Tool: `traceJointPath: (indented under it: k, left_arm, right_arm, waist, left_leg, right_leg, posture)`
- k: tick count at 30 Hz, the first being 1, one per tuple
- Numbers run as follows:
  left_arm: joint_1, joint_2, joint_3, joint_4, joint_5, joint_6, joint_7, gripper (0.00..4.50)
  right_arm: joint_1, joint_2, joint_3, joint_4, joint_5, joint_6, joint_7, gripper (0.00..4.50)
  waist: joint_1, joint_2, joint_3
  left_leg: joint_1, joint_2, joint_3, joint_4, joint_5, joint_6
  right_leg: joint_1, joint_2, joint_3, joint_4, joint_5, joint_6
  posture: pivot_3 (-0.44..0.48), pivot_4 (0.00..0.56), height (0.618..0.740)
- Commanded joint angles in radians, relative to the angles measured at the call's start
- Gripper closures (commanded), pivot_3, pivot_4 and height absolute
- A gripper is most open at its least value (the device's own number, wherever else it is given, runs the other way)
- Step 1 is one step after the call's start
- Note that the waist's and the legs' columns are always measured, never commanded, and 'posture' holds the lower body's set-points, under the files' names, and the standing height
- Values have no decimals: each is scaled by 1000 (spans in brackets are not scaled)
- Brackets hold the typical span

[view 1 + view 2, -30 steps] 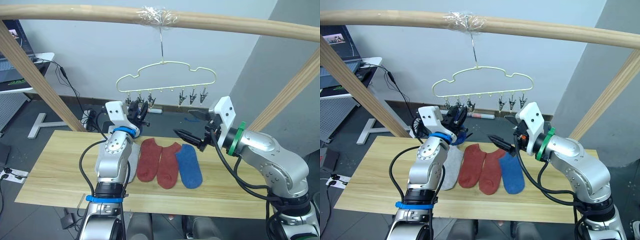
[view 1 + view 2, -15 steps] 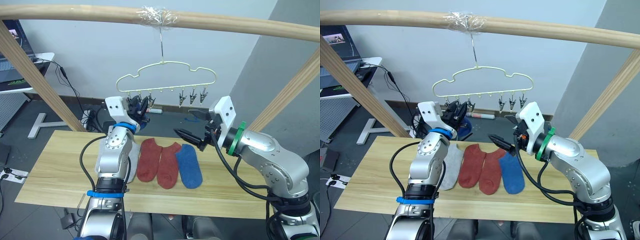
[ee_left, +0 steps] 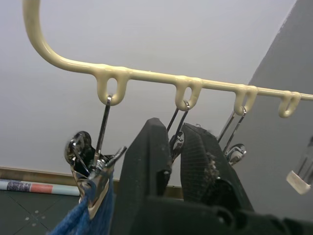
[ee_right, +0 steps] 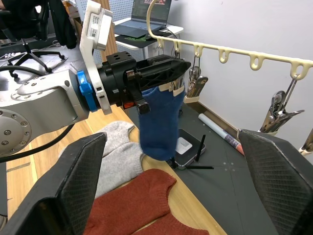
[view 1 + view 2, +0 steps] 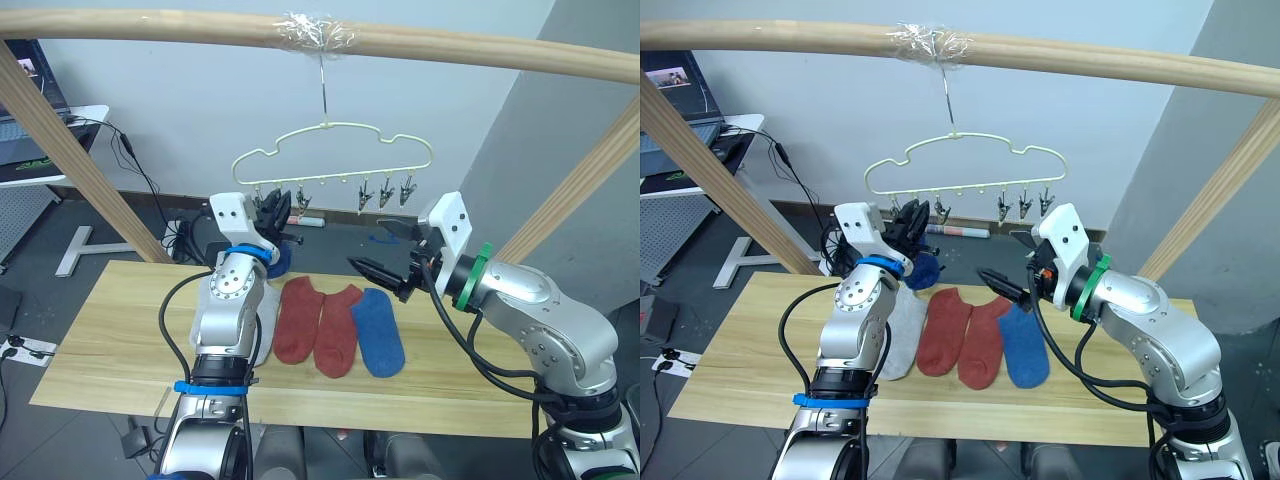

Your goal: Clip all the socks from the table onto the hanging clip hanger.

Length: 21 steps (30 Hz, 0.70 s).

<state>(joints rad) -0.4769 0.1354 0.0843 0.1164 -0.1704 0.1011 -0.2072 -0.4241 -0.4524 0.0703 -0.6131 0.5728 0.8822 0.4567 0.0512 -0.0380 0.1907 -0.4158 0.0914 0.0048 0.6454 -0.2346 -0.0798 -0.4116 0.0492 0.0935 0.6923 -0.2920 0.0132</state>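
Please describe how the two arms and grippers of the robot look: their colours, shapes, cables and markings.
Both arms have rounded silver-grey shells with black cables looping outside. The left arm wears blue rings at the wrist and lower down; the right arm has a green ring. Each wrist carries a white box-shaped block. The left gripper and right gripper have black tapering fingers with textured pads.

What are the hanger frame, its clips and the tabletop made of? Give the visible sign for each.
Pale yellow wavy clip hanger: probably plastic-coated wire, given its smooth, glossy, rounded skin with moulded loops.
Small silver clips: metal, by their bright mirror-like shine.
Long light wooden table: wood or wood-look laminate, matte, with lengthwise grain streaks.
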Motion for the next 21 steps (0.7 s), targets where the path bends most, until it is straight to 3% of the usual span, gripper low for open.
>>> traceJointPath:
  k: [1, 8, 15, 21]
  left_arm:
    - [-11, 1, -1, -24, 3, -16, 1, 4488]
    - [-6, 8, 12, -44, -57, 69, -32, 4488]
    - [-5, 48, 30, -52, -116, 147, -86, 4488]
    - [3, 46, 31, -72, -122, 161, -86, 4488]
  right_arm:
    - [-8, -6, -23, -39, 18, -7, 2, 0]
    - [69, -7, 44, 35, -75, 13, -64, 0]
    - [111, 37, 250, 356, -304, -129, -88, 0]
    - [86, 135, 275, 650, -407, -246, -107, 0]
  waist:
    - [0, 0, 0]
    - [0, 0, 0]
    - [-5, 0, 0]
    - [-3, 0, 0]
  left_leg:
    - [0, 0, 0, 0, 0, 0]
    - [0, 0, 0, 0, 0, 0]
    - [2, 0, 1, 0, 0, 0]
    - [2, 0, 1, 0, 0, 0]
  right_leg:
    - [0, 0, 0, 0, 0, 0]
    - [0, 0, 0, 0, 0, 0]
    - [1, 0, 1, 1, 0, 0]
    - [1, 0, 1, 2, 0, 0]
  posture:
    - [132, 178, 740]
    - [137, 178, 740]
    - [159, 179, 740]
    - [179, 180, 740]
